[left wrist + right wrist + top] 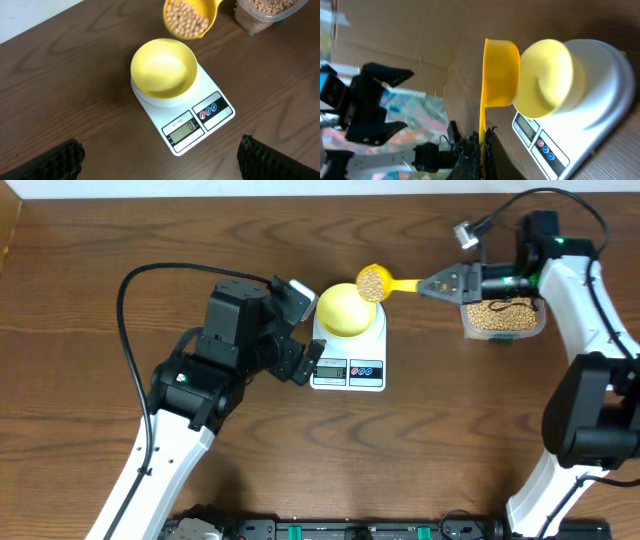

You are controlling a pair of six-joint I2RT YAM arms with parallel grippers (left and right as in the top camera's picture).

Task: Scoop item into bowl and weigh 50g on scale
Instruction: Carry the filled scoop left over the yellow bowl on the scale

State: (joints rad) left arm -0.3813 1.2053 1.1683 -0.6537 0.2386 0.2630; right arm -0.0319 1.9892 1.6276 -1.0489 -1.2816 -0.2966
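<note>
the pour is in hand: the right tool, clamped on the handle of the yellow scoop, holds a load of beans at the far rim of the bowl on the scale, and next the scoop likely needs a slow tip. the left tool hangs spread wide, holding nothing. the left wrist view shows the bowl bare inside, which the right wrist's side view also shows.

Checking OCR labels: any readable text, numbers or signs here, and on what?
"0": apparently on the scale display, faint.
Print above the display: too blurred to read.
Marks on the three buttons: too small to read.
No other text visible.
</note>
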